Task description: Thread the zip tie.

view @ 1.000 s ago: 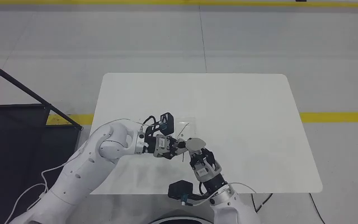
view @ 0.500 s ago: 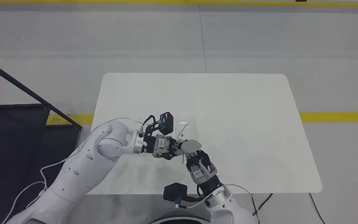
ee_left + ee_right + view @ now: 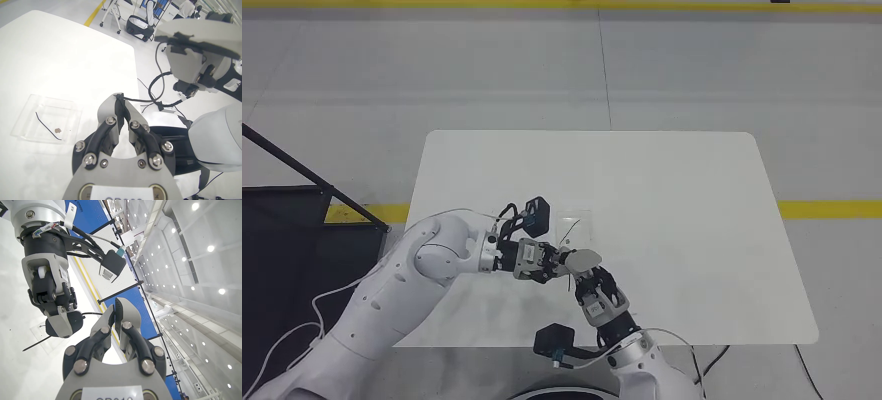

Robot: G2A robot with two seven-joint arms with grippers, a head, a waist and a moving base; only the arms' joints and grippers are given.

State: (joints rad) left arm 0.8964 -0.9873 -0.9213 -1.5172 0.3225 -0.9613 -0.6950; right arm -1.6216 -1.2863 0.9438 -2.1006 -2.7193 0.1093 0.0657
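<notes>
Since a second ago my right gripper [image 3: 587, 262] has slid slightly toward the left gripper [image 3: 560, 262]. Both hang over the table [image 3: 692, 200] close to its near edge, with wide bare surface beyond. A clear tray [image 3: 19, 128] lies just beside them. The left gripper is clamped on the zip tie [image 3: 92, 313]. Its strand runs behind a right finger; those fingers press together, though I can't tell whether on the tie.

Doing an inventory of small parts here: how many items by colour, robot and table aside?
Black: 2, the zip tie held in the left gripper and a thin strand in the tray.
Clear: 1, the tray.
Brown: 1, a small scrap in the tray.
Total: 4.
</notes>
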